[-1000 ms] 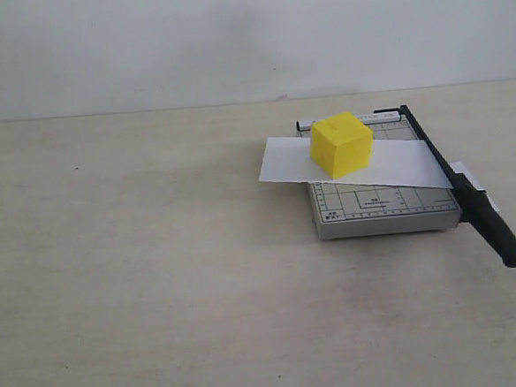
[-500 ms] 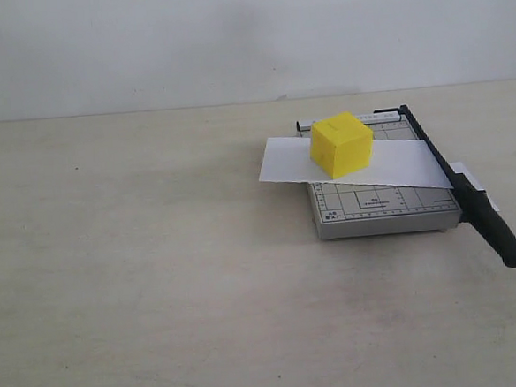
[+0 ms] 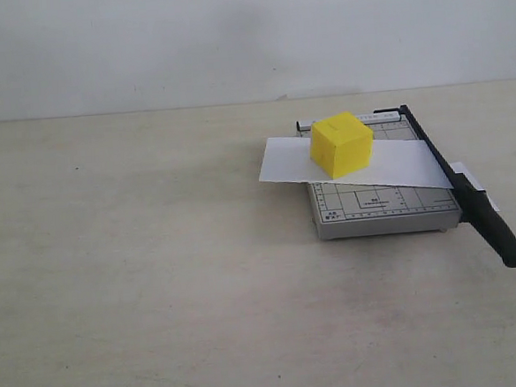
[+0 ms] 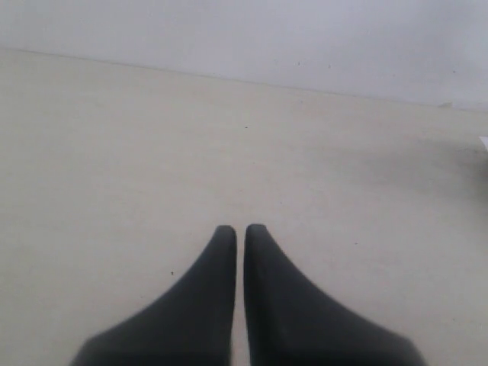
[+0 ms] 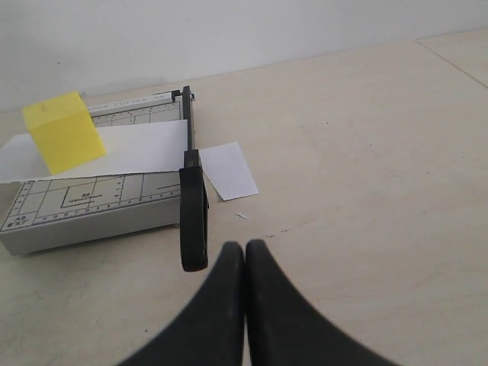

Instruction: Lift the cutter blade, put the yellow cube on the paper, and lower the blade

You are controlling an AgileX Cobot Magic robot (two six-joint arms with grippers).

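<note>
The yellow cube point(image 3: 341, 143) sits on the paper point(image 3: 397, 162), which lies across the grey cutter base point(image 3: 378, 204). The cutter blade point(image 3: 471, 198) is down along the base's edge. The left claw point(image 4: 240, 229) and right claw point(image 5: 245, 245) are pinched together and empty, the right one near the base's blade side.

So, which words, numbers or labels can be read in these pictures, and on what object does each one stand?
Cutter base: printed grid labels and ruler marks, too small and blurred to read.
Yellow cube, paper, cutter blade: no text visible.
</note>
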